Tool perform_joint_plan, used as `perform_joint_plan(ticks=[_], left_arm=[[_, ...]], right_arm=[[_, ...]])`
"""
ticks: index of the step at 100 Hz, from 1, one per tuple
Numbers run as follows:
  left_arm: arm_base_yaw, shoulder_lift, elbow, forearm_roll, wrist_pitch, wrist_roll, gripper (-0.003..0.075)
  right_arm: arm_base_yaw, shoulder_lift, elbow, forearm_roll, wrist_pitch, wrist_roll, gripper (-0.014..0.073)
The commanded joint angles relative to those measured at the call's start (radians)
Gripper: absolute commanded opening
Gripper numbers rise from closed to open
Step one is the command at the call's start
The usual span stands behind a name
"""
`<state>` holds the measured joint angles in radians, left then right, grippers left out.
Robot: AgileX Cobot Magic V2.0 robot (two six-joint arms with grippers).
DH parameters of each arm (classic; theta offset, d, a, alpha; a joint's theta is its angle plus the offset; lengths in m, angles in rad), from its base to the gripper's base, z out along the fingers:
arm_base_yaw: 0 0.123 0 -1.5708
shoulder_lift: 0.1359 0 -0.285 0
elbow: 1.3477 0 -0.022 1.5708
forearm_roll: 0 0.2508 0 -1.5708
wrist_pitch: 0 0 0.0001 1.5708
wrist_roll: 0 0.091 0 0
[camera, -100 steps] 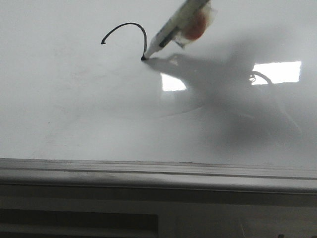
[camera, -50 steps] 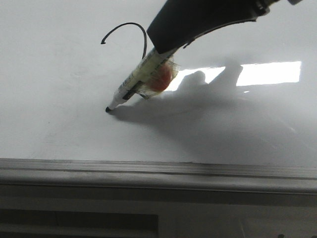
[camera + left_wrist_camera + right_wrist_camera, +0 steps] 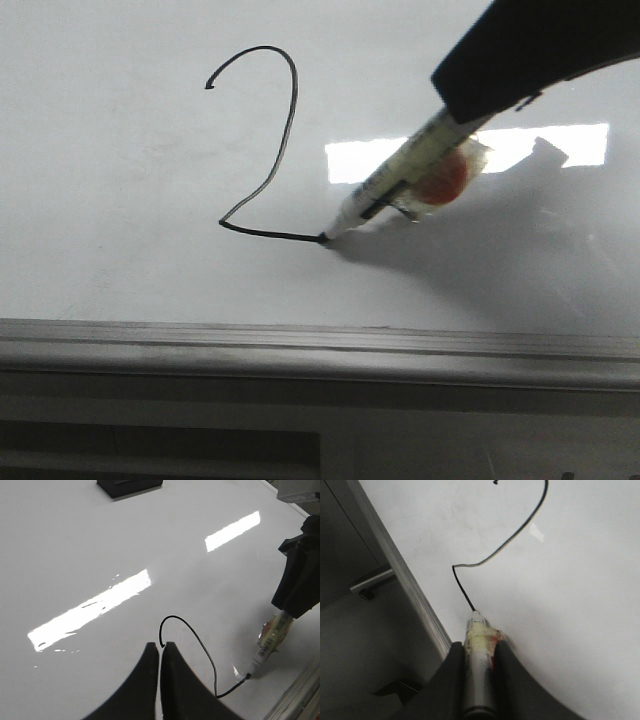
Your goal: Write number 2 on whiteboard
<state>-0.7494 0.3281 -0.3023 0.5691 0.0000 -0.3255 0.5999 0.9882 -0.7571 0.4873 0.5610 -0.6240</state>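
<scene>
A black numeral 2 (image 3: 290, 120) is drawn on the whiteboard (image 3: 120, 200), with curved top, diagonal and a base stroke. My right gripper (image 3: 479, 647) is shut on a marker (image 3: 390, 188) wrapped in tape with an orange patch. The marker's tip touches the board at the right end of the base stroke. The right arm's dark body (image 3: 530, 50) comes in from the upper right of the front view. My left gripper (image 3: 160, 646) is shut and empty, hovering over the board near the 2 (image 3: 200, 645). The 2 also shows in the right wrist view (image 3: 520, 530).
A grey metal rail (image 3: 320, 345) runs along the board's near edge and shows in the right wrist view (image 3: 405, 580). Bright rectangular light reflections (image 3: 360, 160) lie on the board. A dark box (image 3: 129, 486) sits at the board's far side.
The marker ran down the diagonal from the end of the curved top, then to the right, drawing the base stroke. The right arm followed it.
</scene>
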Motion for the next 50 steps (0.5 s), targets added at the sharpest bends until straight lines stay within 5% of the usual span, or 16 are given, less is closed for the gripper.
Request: perform_joint_plan(ticks=[1, 38, 50], left_arm=[[-0.002, 0.006, -0.034, -0.009, -0.07, -0.008, -0.0019], [-0.002, 0.212, -0.034, 0.111, -0.293, -0.008, -0.0011], [-0.002, 0.338, -0.034, 0.176, -0.387, -0.008, 0.0097]], right_arm=[[-0.03, -0.04, -0.003, -0.06, -0.053, -0.004, -0.005], [0.129, -0.087, -0.085, 0.024, -0.012, -0.011, -0.005], [0.199, -0.045, -0.142, 0.017, -0.016, -0.011, -0.005]])
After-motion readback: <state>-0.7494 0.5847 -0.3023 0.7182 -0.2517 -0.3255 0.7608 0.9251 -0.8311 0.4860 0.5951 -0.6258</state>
